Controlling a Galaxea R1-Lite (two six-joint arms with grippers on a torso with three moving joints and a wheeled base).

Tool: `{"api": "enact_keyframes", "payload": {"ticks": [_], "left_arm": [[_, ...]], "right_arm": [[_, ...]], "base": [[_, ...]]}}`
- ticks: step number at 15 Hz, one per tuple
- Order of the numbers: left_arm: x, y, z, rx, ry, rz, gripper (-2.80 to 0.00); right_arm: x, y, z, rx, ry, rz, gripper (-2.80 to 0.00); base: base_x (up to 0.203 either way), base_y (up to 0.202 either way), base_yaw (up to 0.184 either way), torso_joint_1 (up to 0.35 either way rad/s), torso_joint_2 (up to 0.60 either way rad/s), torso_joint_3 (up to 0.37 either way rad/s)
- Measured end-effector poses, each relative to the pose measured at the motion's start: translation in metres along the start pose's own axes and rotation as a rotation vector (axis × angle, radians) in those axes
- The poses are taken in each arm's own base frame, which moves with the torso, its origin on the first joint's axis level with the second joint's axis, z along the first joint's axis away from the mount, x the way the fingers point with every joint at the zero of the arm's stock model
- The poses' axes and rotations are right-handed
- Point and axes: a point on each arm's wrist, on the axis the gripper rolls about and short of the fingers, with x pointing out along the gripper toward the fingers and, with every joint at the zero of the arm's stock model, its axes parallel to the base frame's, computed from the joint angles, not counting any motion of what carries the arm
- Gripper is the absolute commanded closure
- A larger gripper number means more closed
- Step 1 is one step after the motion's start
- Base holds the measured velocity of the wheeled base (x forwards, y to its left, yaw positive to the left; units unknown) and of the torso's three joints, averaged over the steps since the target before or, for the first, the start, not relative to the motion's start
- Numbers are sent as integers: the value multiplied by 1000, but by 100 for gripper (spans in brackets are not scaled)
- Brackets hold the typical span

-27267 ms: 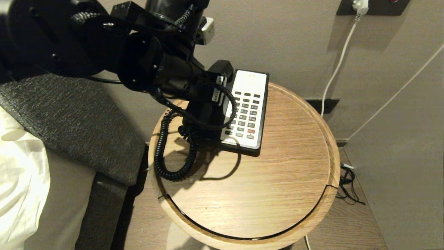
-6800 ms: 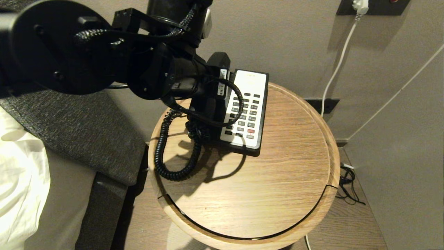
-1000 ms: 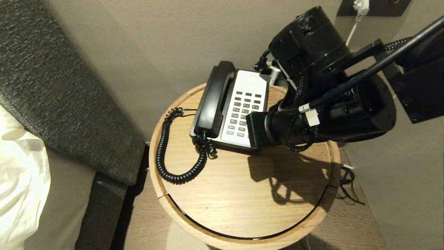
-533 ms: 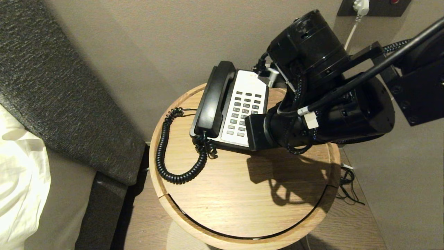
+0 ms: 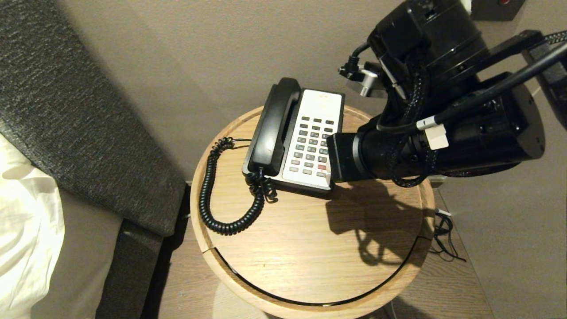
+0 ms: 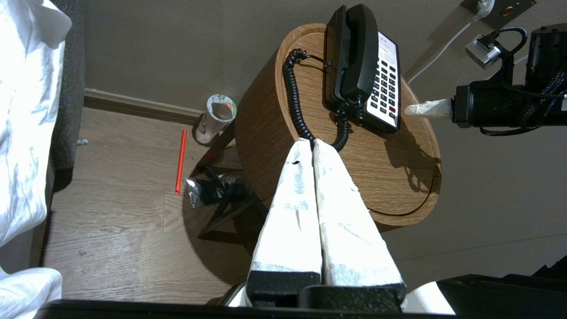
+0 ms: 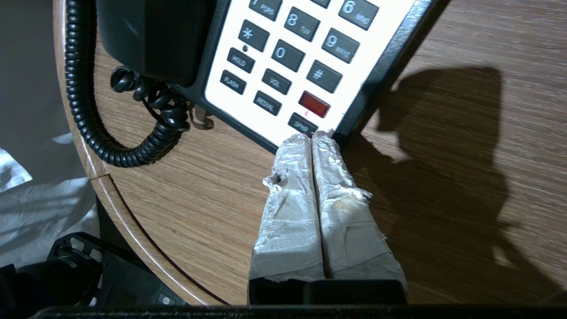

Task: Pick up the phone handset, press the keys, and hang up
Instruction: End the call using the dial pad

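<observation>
At the head view's centre, the handset (image 5: 273, 126) rests cradled; the right gripper (image 7: 312, 138), fingers pressed together (empty), hovers by the keys (image 5: 313, 146) and could slip off the base edge.

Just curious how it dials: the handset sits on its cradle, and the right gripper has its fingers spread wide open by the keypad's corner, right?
Not quite. The right gripper has its fingers pressed shut, as the right wrist view shows. The handset does sit on its cradle, and the gripper is at the keypad corner.
</observation>
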Motion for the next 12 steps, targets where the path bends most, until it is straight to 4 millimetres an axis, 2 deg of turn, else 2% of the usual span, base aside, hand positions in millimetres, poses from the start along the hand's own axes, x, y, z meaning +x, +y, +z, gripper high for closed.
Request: {"api": "enact_keyframes", "payload": {"ticks": [12], "left_arm": [[0, 0, 0, -11, -2, -2, 0]], "right_arm": [[18, 4, -3, -8, 27, -17, 0]], "base": [[0, 0, 0, 0, 0, 0]]}}
